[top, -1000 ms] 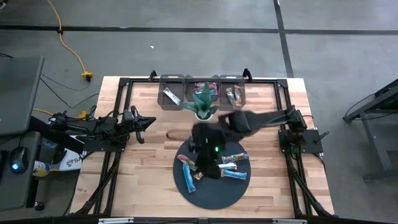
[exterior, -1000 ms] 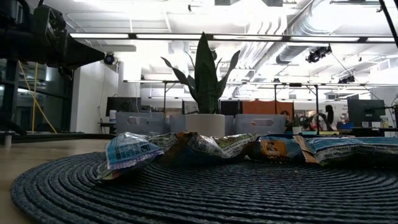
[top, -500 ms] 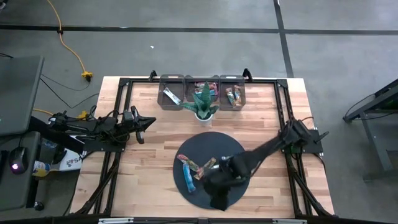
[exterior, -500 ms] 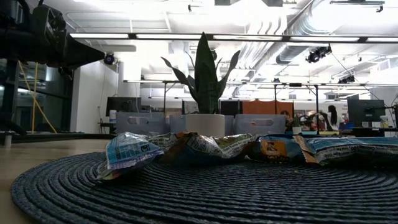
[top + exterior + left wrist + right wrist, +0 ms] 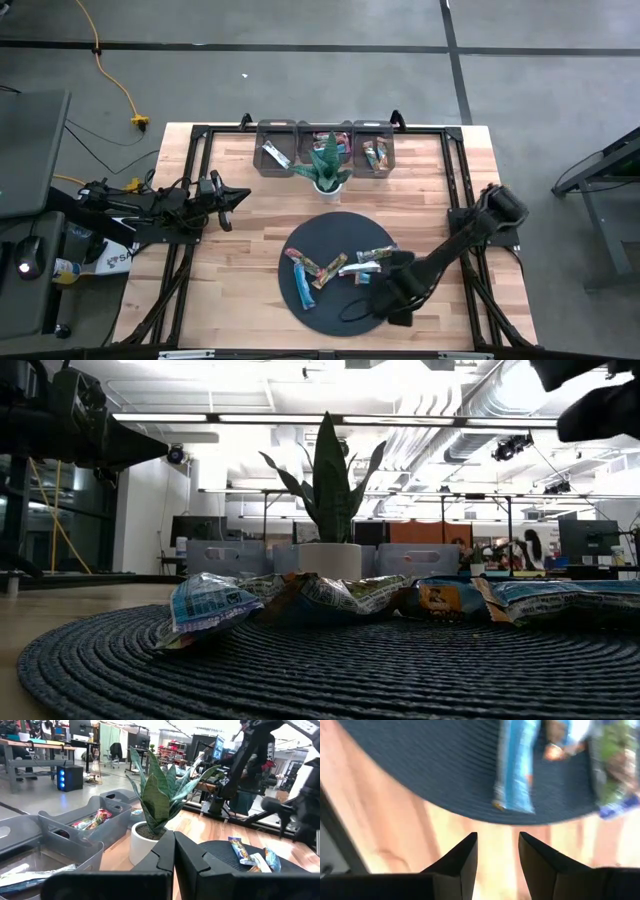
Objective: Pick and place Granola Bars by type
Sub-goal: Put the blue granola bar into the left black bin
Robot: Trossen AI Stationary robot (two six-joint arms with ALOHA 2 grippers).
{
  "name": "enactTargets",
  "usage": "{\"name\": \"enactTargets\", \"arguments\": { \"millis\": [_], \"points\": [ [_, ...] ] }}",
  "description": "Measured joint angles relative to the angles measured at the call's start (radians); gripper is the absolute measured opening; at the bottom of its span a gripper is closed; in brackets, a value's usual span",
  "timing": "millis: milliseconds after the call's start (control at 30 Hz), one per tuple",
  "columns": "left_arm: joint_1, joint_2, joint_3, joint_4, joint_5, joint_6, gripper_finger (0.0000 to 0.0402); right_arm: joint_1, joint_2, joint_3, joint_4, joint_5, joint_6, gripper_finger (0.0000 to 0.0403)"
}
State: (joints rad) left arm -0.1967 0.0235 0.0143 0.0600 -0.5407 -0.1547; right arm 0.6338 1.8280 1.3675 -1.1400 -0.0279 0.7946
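Risk: bad grab from the heap on the mat.
Your right gripper (image 5: pixel 385 305), fingers slightly apart and empty, hangs over the mat (image 5: pixel 340 225) edge; the Granola Bars (image 5: pixel 345 267) overlap, so you may pinch two. Left gripper (image 5: pixel 240 195) pressed together, parked.

High cam looks straight down; low cam sits at mat (image 5: pixel 300 660) level; wrist cams ride behind fingers; all share mat.

Roughly five Granola Bars (image 5: pixel 338 267) on one round mat (image 5: pixel 300 290), three bins (image 5: pixel 277 138) (each stocked), one plant (image 5: pixel 327 160).
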Motion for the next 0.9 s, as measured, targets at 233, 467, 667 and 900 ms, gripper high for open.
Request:
{"name": "enactTargets", "arguments": {
  "millis": [233,467,667,900],
  "points": [
    [0.000,0.000,0.000,0.000,0.000,0.000,0.0001,-0.007,-0.263,-0.256,0.123,0.132,0.001,0.0126],
    [0.000,0.000,0.000,0.000,0.000,0.000,0.0001,-0.012,-0.506,-0.526,0.356,0.219,-0.157,0.0126],
    [0.000,0.000,0.000,0.000,0.000,0.000,0.0001,-0.059,-0.597,-0.721,0.551,0.222,-0.194,0.0126],
    [0.000,0.000,0.000,0.000,0.000,0.000,0.0001,-0.151,-0.598,-0.823,0.686,0.151,-0.227,0.0127]
  ]
}}
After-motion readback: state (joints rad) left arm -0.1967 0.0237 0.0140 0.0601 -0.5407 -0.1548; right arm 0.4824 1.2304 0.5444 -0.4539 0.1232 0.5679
